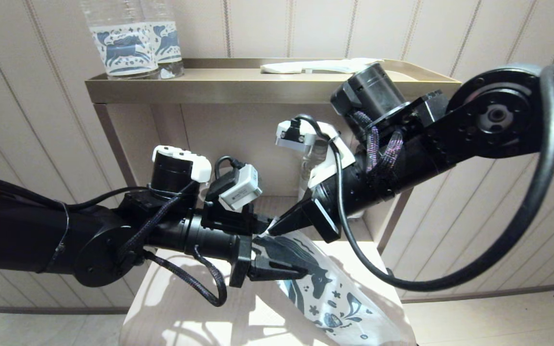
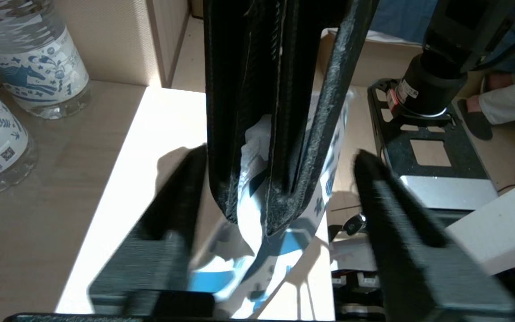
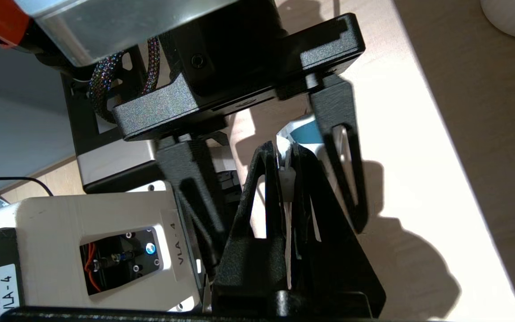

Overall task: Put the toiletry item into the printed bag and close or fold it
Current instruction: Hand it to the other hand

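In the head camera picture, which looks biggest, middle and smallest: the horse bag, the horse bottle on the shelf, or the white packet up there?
1. Printed bag, though it is nearest the camera.
2. Bottle, cut off at the top.
3. White packet.

Matte black arms with braided cables, white wrist cameras, an orange patch, and textured black pincer fingers (image 2: 405, 223).

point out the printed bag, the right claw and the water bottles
printed bag (image 1: 327, 283), head view, horse's head print
right claw (image 1: 271, 228), head view, tips pinching the bag's top edge
water bottles (image 1: 123, 45), head view, left bottle's horse label
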Robot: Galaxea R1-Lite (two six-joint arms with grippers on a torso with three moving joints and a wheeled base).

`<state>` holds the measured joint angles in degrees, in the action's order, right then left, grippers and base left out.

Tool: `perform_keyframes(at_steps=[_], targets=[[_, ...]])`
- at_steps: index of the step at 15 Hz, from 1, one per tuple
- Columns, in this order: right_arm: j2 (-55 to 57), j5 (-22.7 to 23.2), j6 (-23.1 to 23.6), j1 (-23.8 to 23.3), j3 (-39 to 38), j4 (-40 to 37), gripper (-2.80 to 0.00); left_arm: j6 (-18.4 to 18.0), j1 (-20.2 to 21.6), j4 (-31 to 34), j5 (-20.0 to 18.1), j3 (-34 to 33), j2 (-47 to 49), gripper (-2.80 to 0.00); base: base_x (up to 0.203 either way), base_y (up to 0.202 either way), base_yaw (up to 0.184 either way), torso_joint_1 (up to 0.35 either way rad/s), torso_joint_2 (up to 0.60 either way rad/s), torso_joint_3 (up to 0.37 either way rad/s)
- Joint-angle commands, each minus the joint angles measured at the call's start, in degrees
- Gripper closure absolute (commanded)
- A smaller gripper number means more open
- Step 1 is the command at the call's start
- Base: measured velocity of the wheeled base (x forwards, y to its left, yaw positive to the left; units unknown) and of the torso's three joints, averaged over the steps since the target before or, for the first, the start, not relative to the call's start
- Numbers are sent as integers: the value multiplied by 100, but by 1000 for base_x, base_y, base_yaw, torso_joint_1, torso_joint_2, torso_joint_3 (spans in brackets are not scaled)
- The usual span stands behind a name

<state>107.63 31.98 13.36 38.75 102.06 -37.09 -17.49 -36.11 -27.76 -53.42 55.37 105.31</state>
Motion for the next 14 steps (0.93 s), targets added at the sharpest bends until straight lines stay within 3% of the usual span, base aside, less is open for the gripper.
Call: perform_keyframes(at_steps=[1, 14], targets=[[-14, 24, 1, 1, 42, -17, 0, -10, -10, -19, -28, 7, 15, 0, 0, 0, 0, 0, 0, 0], [-206, 11, 43, -20, -342, -17, 0, -77, -10, -54, -24, -53, -20, 0, 0, 0, 0, 0, 0, 0]])
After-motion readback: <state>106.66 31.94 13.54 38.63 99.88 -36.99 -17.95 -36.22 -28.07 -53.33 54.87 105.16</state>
